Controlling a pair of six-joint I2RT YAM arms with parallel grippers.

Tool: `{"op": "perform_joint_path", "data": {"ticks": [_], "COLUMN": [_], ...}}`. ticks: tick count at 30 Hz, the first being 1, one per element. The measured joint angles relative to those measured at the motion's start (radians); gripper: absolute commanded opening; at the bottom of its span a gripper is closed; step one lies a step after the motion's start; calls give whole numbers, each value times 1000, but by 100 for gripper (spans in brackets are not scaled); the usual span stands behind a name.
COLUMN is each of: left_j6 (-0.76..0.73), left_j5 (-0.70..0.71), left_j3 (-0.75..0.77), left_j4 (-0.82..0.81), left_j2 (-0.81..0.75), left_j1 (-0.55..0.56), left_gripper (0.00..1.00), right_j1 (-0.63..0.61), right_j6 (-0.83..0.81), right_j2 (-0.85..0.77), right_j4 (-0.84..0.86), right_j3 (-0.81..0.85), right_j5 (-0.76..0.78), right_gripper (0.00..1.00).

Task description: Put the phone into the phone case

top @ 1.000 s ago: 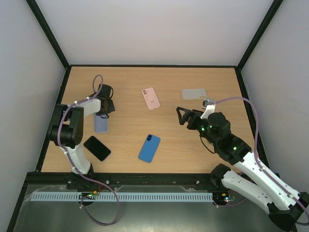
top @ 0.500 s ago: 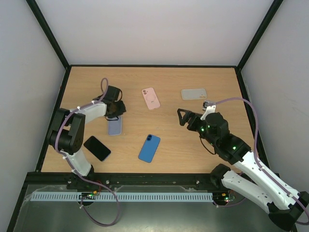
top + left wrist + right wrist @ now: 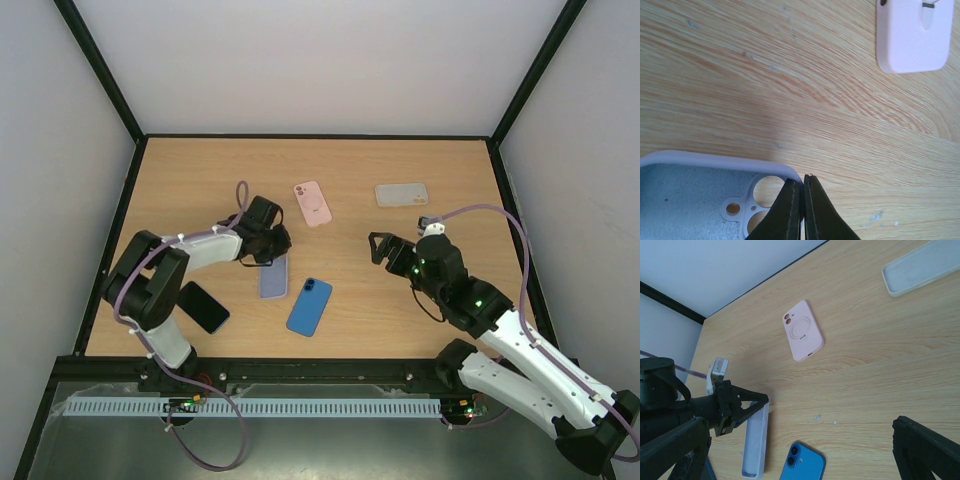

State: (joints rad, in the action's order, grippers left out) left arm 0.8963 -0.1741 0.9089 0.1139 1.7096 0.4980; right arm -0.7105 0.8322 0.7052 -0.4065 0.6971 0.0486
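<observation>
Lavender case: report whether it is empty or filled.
Empty. The lavender case shows only its bare inner lining, with no phone in it.

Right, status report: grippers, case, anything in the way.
Left gripper shut on lavender case rim. Right gripper open, holding nothing. Blue phone beside the case, not in it; nothing between them.

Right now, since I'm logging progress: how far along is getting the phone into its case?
Done: the lilac case lies open side up beside the blue phone. In hand: the left fingers are shut on the case's rim. To do: the phone is not yet in it; the right fingers are open, holding nothing.
</observation>
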Motion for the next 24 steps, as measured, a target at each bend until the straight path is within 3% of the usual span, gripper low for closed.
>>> {"op": "perform_joint_path", "data": {"ticks": [2,6,8,12,15,24], "left_j6": [23,60,76,120,164,217], "left_j5": [10,54,80,164,235,315], "left_j3": [0,0,0,1,11,-5], "left_j4": [2,34,59,135,230,472], "left_j2": [-10,-52,-91,-206,-261,-252], "left_j1": [13,18,18,18,9,-105], "left_gripper": [22,71,86,91,100,100], "right_j1": [0,0,0,0,0,0], "right_j6": [3,3,3,3,-1,-32], "right_j2": [0,-6,-14,-35,-39,-68], "right_j4": [-7,-16,-16,-16,-15,0], "right_j3": [0,0,0,-1,-1,-11], "right_j5": [-1,-2,-3,-4,-4,-16], "right_gripper": [98,98,98,98,98,98]}}
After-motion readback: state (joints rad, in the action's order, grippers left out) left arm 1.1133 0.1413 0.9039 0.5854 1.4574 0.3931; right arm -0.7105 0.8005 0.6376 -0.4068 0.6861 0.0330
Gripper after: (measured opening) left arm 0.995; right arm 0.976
